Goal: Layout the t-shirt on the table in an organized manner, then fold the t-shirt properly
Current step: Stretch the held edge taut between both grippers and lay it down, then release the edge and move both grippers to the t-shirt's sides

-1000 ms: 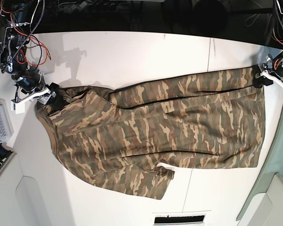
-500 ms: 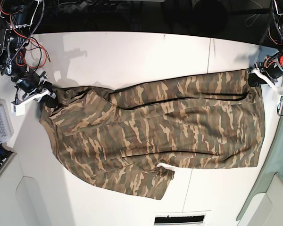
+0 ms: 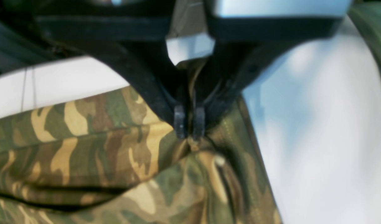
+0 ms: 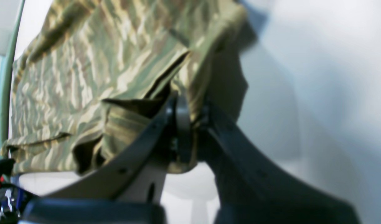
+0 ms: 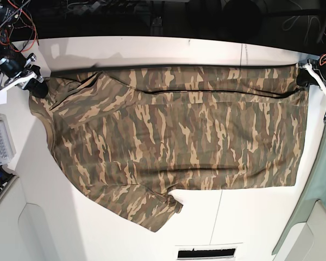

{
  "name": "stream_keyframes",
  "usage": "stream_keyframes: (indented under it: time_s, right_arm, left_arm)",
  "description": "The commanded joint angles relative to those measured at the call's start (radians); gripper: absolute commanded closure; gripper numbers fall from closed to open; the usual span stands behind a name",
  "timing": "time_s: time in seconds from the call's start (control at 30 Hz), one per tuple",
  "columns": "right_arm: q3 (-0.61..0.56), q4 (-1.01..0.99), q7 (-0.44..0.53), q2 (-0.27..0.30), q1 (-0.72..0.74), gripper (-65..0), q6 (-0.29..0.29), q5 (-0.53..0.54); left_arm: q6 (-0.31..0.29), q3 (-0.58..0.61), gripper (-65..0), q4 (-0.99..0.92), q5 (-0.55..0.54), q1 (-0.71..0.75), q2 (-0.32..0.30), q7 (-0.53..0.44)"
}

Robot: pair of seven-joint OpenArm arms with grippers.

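- T-shirt point(image 5: 174, 141) lies spread across the white surface point(image 5: 152, 54), its far edge pulled taut.
- Left tool point(image 5: 303, 80) pinches the hem corner; right tool point(image 5: 37, 88) pinches the shoulder.
- Risk: uneven pulling could slip cloth from either pinch or skew the layout.

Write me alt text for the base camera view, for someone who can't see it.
A camouflage t-shirt lies spread across a white table, seen from above. The right gripper, at the picture's left edge, and the left gripper, at its right edge, each pinch a far corner of the shirt, pulling its top edge straight. One sleeve points toward the bottom.
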Motion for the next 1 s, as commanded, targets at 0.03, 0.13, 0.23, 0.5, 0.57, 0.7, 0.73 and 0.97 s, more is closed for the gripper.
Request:
stream_keyframes:
  time_s: [0.03,0.13,0.23,0.5,0.57,0.7,0.73,0.97]
  right_arm:
    - [0.012,0.05,0.025,0.017,-0.047,0.0,0.008,0.024]
    - [0.027,0.096,0.031,0.017,-0.111,0.0,0.008,0.025]
    - [0.048,0.134,0.032,0.017,-0.156,0.0,0.008,0.026]
    - [0.059,0.144,0.034,0.017,-0.188,0.0,0.007,0.025]
    - [0.06,0.144,0.039,0.017,-0.185,-6.3,0.007,0.024]
    - [0.09,0.145,0.096,0.018,-0.184,-27.2,0.007,0.024]
    - [0.108,0.145,0.108,0.02,-0.179,-28.1,0.007,0.023]
    - [0.209,0.143,0.11,0.057,-0.054,-28.0,-0.005,0.01]
  left_arm:
    - [-0.012,-0.01,0.0,0.055,-0.004,0.027,-0.028,-0.013]
    - [-0.012,-0.01,0.0,0.116,-0.003,0.071,-0.028,-0.014]
    - [-0.011,-0.01,0.0,0.167,-0.003,0.099,-0.028,-0.014]
    - [0.0,-0.01,-10.6,0.19,0.006,0.107,-0.028,-0.014]
    - [0.01,-0.01,-16.1,0.19,0.008,0.107,-0.028,0.007]
    - [0.076,-0.019,-17.9,0.2,0.003,0.107,-0.037,0.029]
    - [0.076,-0.032,-17.9,0.212,0.003,0.107,-0.037,0.029]
    - [0.084,-0.09,-17.9,0.346,-0.011,0.107,-0.037,0.013]
